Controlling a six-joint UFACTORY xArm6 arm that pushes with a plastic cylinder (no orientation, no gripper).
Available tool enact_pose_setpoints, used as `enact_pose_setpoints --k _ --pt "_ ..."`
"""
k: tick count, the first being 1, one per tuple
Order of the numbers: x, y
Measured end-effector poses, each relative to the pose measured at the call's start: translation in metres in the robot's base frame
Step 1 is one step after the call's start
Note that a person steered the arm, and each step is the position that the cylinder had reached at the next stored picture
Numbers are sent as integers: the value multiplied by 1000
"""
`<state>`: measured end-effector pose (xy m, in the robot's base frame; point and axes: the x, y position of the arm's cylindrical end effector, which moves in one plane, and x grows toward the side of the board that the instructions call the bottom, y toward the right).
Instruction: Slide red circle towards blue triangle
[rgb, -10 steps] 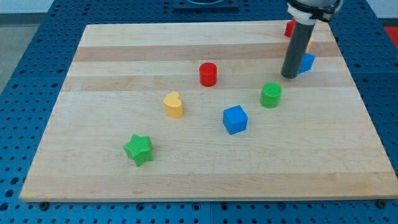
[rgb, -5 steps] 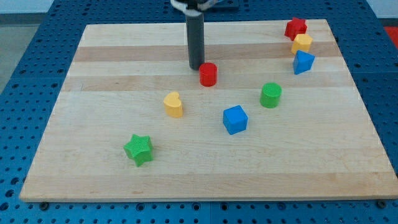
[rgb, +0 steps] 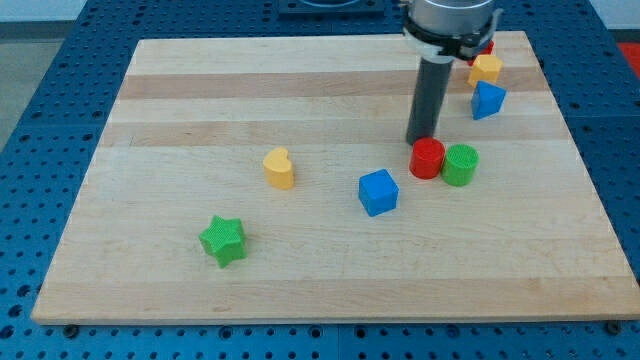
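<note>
The red circle (rgb: 427, 158) stands right of the board's middle, touching the green cylinder (rgb: 460, 165) on its right. My tip (rgb: 417, 140) is just above and left of the red circle, touching or nearly touching it. The blue triangle (rgb: 487, 100) lies toward the view's upper right, above and right of the red circle, with a gap between them.
A yellow block (rgb: 486, 69) and a partly hidden red block (rgb: 486, 47) sit above the blue triangle. A blue cube (rgb: 378, 192), a yellow heart-like block (rgb: 279, 168) and a green star (rgb: 222, 240) lie further left on the wooden board (rgb: 150, 120).
My tip went left behind the red circle, then pushed it right and down. The red circle now touches the green cylinder, which has shifted right.
</note>
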<state>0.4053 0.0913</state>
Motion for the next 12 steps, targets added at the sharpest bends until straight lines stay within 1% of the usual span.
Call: enact_pose_setpoints --k 1,2,3,4,6,7,8,9,10,11,12 --pt "6 -58" --pt "43 -65" --pt "47 -22" --pt "41 19" --pt "32 63" --pt "32 57" --pt "32 27" --pt "19 35" --pt "16 64" --pt "16 76" --pt "16 72"
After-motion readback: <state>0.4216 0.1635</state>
